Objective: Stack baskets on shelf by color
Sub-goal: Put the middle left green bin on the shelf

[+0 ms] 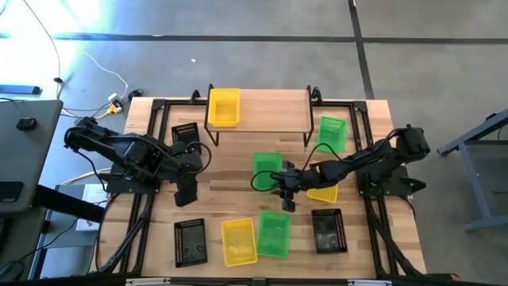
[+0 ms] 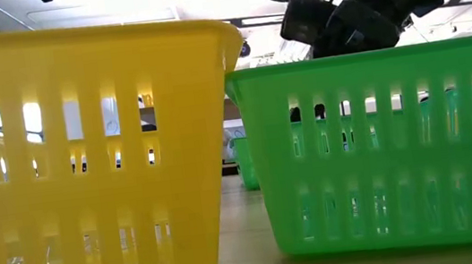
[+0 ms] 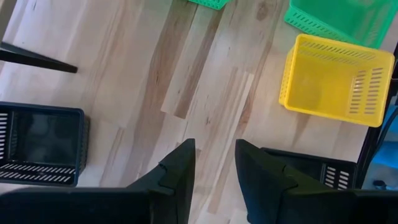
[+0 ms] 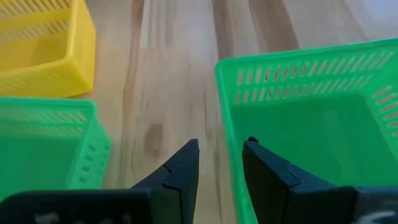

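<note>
One yellow basket (image 1: 223, 106) stands on the left end of the shelf (image 1: 270, 102). The other baskets rest on the table: green (image 1: 267, 167), (image 1: 332, 133), (image 1: 274, 233), yellow (image 1: 239, 241), (image 1: 323, 193), black (image 1: 185, 133), (image 1: 190, 241), (image 1: 327, 230). My right gripper (image 1: 284, 191) (image 4: 221, 171) is open at the middle green basket (image 4: 311, 112); one finger stands inside its wall (image 4: 229, 143), one outside, and I see no touch. My left gripper (image 1: 186, 191) (image 3: 214, 168) is open over bare table between two black baskets (image 3: 40, 143), (image 3: 323, 174).
The shelf's middle and right end are bare. In the low view a yellow basket (image 2: 87, 168) and a green basket (image 2: 383, 150) fill the front, with a dark arm (image 2: 356, 9) above them. A shelf leg (image 3: 37, 59) stands near my left gripper. Black frame rails run along both table sides.
</note>
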Robot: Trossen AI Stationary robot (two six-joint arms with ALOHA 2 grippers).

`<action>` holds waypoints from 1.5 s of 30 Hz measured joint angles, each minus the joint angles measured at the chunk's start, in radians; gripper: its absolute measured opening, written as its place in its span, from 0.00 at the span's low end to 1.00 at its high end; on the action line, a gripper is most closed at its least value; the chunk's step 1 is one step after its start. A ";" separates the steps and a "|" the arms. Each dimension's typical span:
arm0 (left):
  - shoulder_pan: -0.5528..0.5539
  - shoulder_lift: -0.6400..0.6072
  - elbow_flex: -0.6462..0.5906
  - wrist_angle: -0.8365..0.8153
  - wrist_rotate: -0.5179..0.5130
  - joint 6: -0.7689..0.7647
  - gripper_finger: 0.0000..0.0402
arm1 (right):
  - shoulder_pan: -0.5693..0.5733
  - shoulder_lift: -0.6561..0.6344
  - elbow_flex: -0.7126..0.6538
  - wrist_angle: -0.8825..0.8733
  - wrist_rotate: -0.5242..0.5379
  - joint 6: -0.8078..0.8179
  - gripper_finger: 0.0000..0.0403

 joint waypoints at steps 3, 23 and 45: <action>0.000 0.000 0.000 0.000 0.000 -0.008 0.26 | 0.000 0.000 0.000 -0.003 0.015 -0.018 0.27; 0.000 0.000 0.000 0.002 -0.019 -0.008 0.26 | 0.000 0.040 0.068 -0.186 0.034 -0.061 0.04; 0.000 0.000 0.000 0.003 -0.003 -0.008 0.26 | 0.051 0.039 0.268 -0.380 0.049 0.074 0.00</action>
